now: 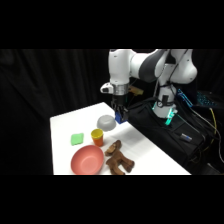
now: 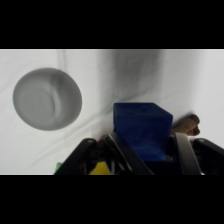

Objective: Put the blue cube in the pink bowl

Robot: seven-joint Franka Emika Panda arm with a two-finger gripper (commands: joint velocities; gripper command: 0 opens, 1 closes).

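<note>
Starting nearest the camera: pink bowl (image 1: 87, 160) at the table's front edge, brown toy (image 1: 118, 159) just beside it, orange cup (image 1: 97, 136) behind, then the small grey bowl (image 1: 105, 121). Gripper (image 1: 120, 116) is clamped on the blue cube (image 2: 142, 130), lifted beside the grey bowl. Looks like the carry step; next it needs to travel forward over the pink bowl and let go.
</note>
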